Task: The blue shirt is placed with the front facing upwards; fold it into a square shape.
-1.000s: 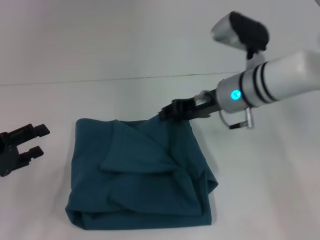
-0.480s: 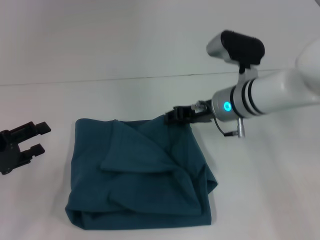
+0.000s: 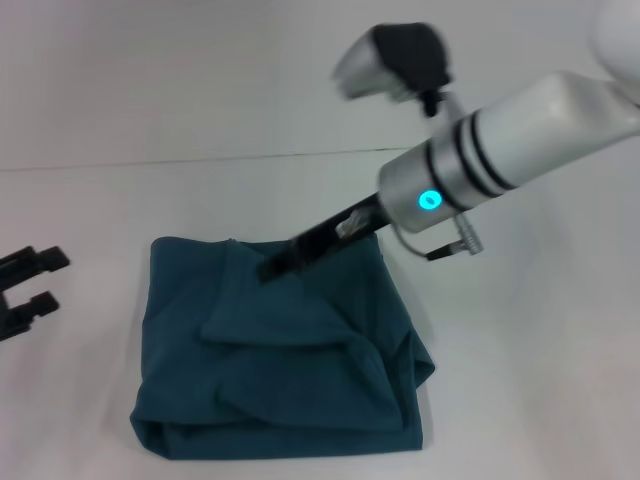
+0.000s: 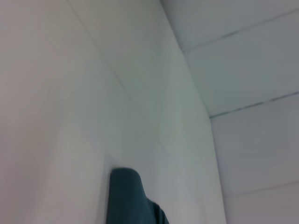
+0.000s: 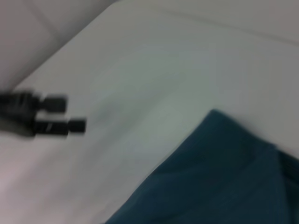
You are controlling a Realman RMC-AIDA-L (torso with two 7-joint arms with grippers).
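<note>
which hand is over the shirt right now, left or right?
The right hand: it reaches over the far part of the folded blue shirt. The left hand sits apart on the white table, off the cloth.

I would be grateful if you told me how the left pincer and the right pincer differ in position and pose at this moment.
The left pincer sits at the table's left edge, apart from the blue shirt, while the right pincer reaches over the shirt's far part. The left pincer's two fingers show spread apart; the right pincer is blurred, so its fingers cannot be read. The left pincer points sideways toward the shirt, whereas the right pincer slants down toward it. Both are black.
</note>
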